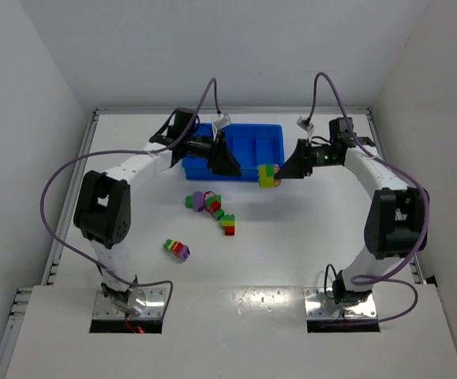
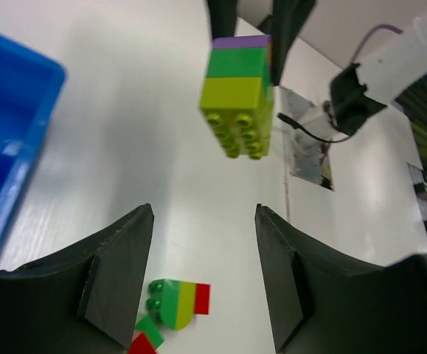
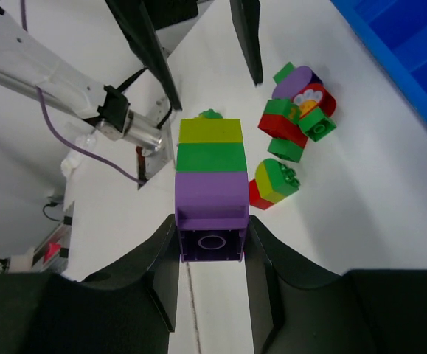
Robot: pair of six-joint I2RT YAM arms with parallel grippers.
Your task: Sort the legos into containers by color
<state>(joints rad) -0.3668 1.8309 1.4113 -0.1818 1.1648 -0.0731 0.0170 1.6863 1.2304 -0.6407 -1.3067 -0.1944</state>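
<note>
**Nothing sorted yet: one stack in the air, the rest on the tabletop**

The right fingers (image 3: 161,258) are clamped on the purple end of a stack of bricks, which runs purple, then green beside yellow, then yellow. It's held off the tabletop (image 1: 307,245) just in front of the blue tray (image 1: 269,136), right of centre in the overhead view. Facing it, the left fingers (image 2: 117,273) stand apart with nothing between them. In the left wrist view the stack hangs at the top of the frame, yellow end towards them, untouched. My read is that they're lined up to pull the end yellow brick off, so this stack is at best about to be split. All three colours are joined.

What's done? Very little that shows. The tray compartments visible from overhead look bare blue, though the left arm covers the tray's left end, so I can't vouch for that part.

What's left? Plenty. Below the tray, in the middle of the overhead frame, a loose cluster (image 1: 206,202) of green, red and purple pieces lies on the tabletop. A red-yellow-green stack (image 1: 228,224) sits just beside it to the lower right, and another multicolour stack (image 1: 177,249) lies apart toward the lower left. Each needs breaking up and dropping in by colour. Early stages, by my judgement.
</note>
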